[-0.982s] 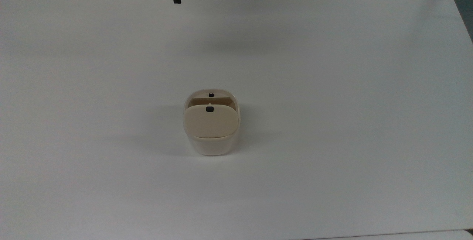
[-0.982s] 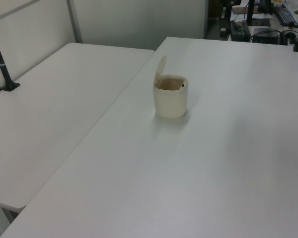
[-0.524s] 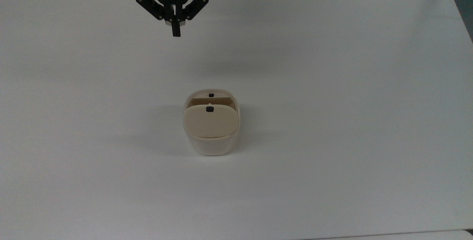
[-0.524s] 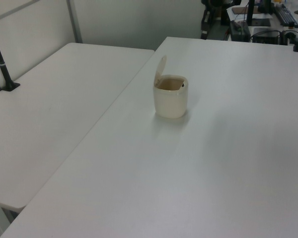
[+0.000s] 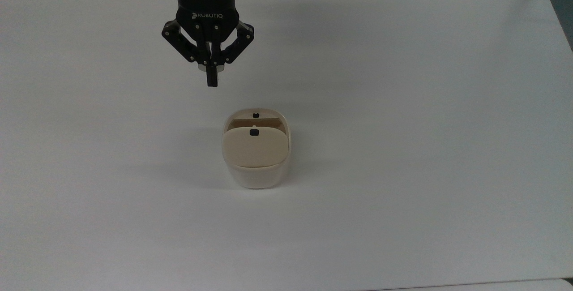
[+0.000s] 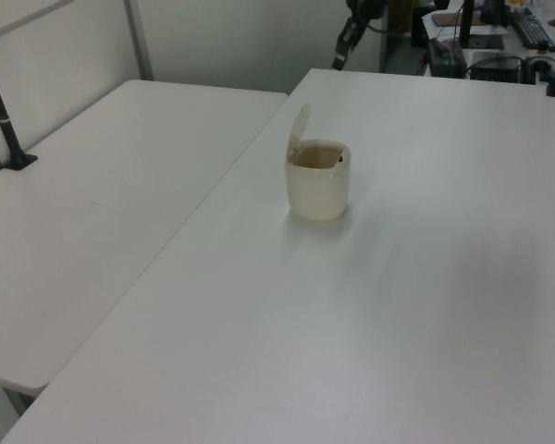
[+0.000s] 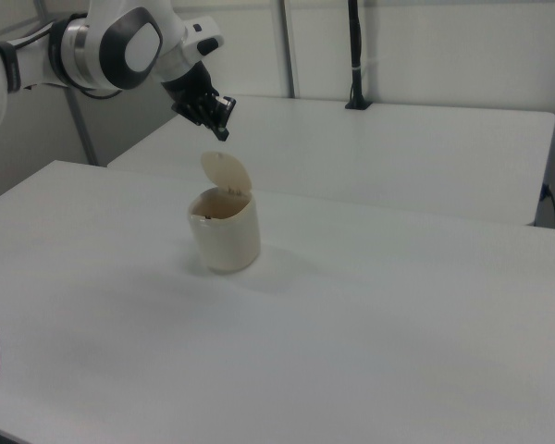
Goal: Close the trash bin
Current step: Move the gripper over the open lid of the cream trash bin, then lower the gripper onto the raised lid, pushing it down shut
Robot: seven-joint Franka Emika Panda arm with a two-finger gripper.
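My hand [image 5: 211,83] hangs in the air above the white counter [image 5: 403,103], its black fingers [image 5: 212,78] pressed together into a single point with nothing between them. In the top view it sits toward the far side of the counter, a little to the top view's left of the trash bin [image 5: 256,172], well apart from it and not touching it. In the right view my hand [image 7: 222,132] is above and to the right view's left of the bin's raised lid [image 7: 224,172], tilted so the tip points down toward it, with air between the two. In the left view the hand [image 6: 339,61] shows at the far edge of the counter, beyond the bin.

The trash bin [image 7: 226,236] stands upright near the middle of the counter, a cream-white rounded-square tub. Its beige lid [image 5: 254,147] is open, hinged up and standing nearly upright on the bin's near side in the top view; in the left view the lid [image 6: 299,129] rises from the rim on the left view's left. A small black button [image 5: 254,132] sits on the lid's face, and a second black spot [image 5: 255,115] marks the far rim of the bin [image 6: 318,185]. The opening shows a brownish interior.

A second counter [image 6: 102,203] adjoins on the left view's left, with a black post [image 6: 2,111] clamped at its edge.
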